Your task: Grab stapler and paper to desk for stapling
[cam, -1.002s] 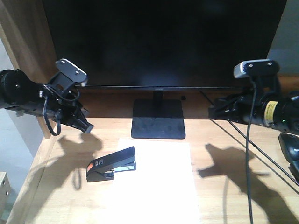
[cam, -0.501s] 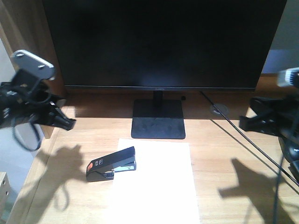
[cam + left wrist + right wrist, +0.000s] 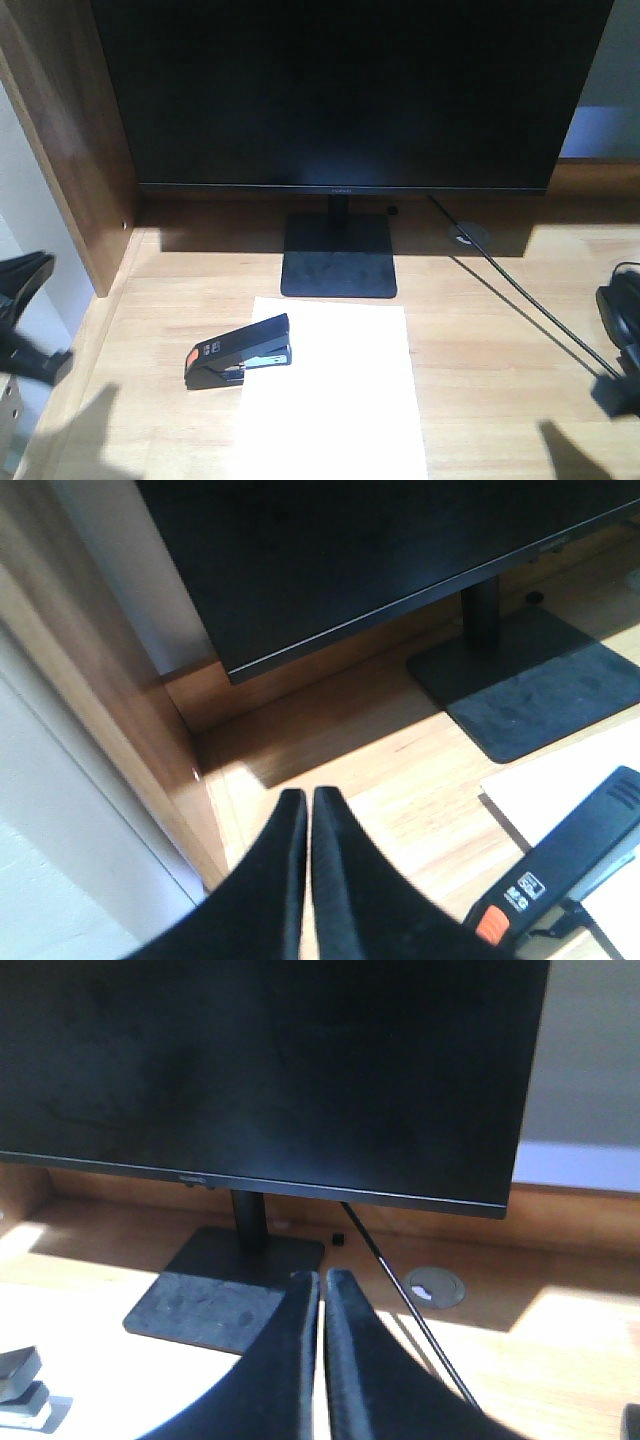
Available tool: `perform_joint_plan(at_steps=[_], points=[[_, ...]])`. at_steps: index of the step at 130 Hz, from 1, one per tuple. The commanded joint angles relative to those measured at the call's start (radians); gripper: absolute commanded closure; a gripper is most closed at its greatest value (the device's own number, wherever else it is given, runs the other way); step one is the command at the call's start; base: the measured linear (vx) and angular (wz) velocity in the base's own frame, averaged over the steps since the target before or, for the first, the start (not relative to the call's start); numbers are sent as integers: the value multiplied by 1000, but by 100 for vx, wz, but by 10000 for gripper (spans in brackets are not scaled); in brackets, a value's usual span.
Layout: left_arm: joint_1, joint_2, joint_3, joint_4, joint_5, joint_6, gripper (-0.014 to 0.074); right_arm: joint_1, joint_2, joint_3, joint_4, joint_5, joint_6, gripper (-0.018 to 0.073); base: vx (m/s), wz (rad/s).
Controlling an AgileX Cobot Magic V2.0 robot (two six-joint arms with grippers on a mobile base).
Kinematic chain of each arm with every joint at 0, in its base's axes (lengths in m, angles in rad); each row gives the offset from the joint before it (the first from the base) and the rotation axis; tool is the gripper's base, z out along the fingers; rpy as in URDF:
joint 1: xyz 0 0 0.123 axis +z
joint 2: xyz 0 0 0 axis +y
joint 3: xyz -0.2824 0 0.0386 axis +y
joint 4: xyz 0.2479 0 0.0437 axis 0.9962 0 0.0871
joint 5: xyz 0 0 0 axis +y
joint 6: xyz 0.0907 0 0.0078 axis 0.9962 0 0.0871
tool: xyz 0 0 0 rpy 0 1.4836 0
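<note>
A small black stapler (image 3: pixel 238 352) with an orange-red patch lies flat on the wooden counter (image 3: pixel 490 350), its right end resting over the left edge of the white paper (image 3: pixel 330 390). We judge the stapler to be rigid, compact and fairly dense, with smooth plastic sides; pinching it across its narrow body near the middle looks the safest hold. The paper is a thin, limp sheet lying flush on the counter, so we expect it to be hard to pick up flat and easier to lift at a free edge or corner. Behind both stands a black monitor (image 3: pixel 345 90) on a square base (image 3: pixel 338 255). Our left gripper (image 3: pixel 300 810) is clenched and empty, to the left of the stapler. Our right gripper (image 3: pixel 322 1290) is also clenched and empty, facing the monitor.
</note>
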State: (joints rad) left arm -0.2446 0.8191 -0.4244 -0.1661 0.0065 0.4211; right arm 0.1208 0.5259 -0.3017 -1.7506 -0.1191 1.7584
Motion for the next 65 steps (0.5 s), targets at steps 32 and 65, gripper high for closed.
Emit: perform_joint_plan(at_steps=[32,65], points=[[-3,-292,149,-13,-111,-11,603,1,-226,113,-45,21,-6,565,0,0],[-3,-337,162,-11,-101,-11,603,1,-228,113,-47,21,-7,565,0,0]])
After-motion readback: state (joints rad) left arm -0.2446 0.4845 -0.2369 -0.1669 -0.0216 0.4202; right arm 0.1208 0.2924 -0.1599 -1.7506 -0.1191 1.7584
